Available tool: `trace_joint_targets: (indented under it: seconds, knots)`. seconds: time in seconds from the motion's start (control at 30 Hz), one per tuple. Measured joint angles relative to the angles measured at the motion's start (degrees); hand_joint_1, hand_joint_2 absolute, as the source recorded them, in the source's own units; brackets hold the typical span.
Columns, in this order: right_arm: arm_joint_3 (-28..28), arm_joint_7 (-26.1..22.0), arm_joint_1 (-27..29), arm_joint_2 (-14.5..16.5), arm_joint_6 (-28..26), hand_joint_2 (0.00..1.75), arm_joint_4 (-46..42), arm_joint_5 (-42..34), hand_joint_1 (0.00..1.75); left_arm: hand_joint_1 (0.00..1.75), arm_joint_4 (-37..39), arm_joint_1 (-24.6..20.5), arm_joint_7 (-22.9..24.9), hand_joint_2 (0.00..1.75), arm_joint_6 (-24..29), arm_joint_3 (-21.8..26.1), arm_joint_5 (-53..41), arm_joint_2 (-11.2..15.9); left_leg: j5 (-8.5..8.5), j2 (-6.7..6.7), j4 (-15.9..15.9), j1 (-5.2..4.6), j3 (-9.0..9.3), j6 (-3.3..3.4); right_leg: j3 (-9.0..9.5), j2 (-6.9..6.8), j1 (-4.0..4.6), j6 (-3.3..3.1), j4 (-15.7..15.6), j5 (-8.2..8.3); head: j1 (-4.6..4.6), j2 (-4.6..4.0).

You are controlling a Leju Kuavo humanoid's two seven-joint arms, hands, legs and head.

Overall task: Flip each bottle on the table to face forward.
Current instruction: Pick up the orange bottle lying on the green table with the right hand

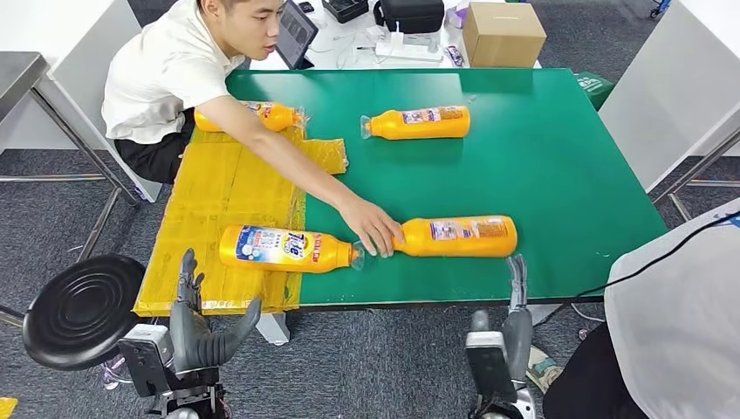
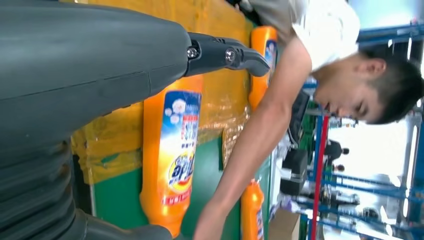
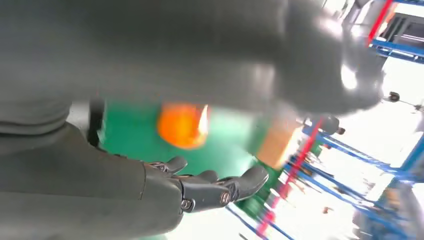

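Note:
Several orange bottles lie on their sides on the green table. The near-left bottle rests on yellow packing sheet with its blue front label up. The near-right bottle shows a small-print label; a person's hand touches its neck. Another bottle lies mid-table, and one sits by the person's arm. My left hand hovers open above the table's front edge, near the left bottle. My right hand is open in front of the right bottle.
A person in a white shirt leans in from the back left, arm stretched across the table. A black stool stands at my left. A cardboard box and equipment sit behind the table. Someone's grey clothing is at my right.

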Motion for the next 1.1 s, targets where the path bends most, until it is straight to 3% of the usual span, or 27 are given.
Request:
trace_joint_targets:
  seconds: [0.23,0.37,0.6,0.9,1.1]
  knots:
    - [-0.1,7.3,-1.8,-5.4,-4.2,1.75,3.2,21.8,0.00,0.00,-0.1,-0.4,-1.0,1.75,-0.6,0.4,-2.1,-0.2,0.00,0.00,0.0,-0.02,0.01,0.01,0.02,0.00,-0.01,0.01,0.0,0.01,0.01,0.00]
    - [-0.5,9.9,-3.9,-8.8,-4.4,1.75,7.9,29.8,0.00,0.00,0.1,-1.1,2.1,1.75,-3.3,0.5,-0.1,-0.2,0.00,0.00,0.0,-0.02,0.02,0.01,0.04,0.00,-0.01,0.01,0.0,0.02,0.01,0.00]
    - [-0.5,13.6,-9.8,-14.2,-4.2,1.75,15.1,35.2,0.00,0.00,1.5,-2.4,4.9,1.75,-2.9,0.4,-0.1,-0.2,0.00,0.01,0.0,-0.02,0.02,0.02,0.04,0.01,0.00,0.02,0.0,0.03,0.01,0.00]
    - [0.4,18.4,-15.7,-17.5,-1.4,1.75,20.8,41.0,0.00,0.00,2.5,-3.1,5.0,1.75,-1.7,0.0,-1.8,-0.3,0.00,0.01,0.0,-0.02,0.00,0.02,0.03,0.00,-0.01,0.02,0.0,0.03,-0.01,0.00]
    - [1.3,18.9,-22.5,-20.0,2.1,1.75,29.2,40.4,0.00,0.00,3.1,-4.1,5.0,1.75,-1.1,-0.2,-3.4,-0.6,0.03,0.00,0.0,-0.05,0.01,0.05,0.06,0.00,-0.03,0.05,0.0,0.06,0.00,0.00]
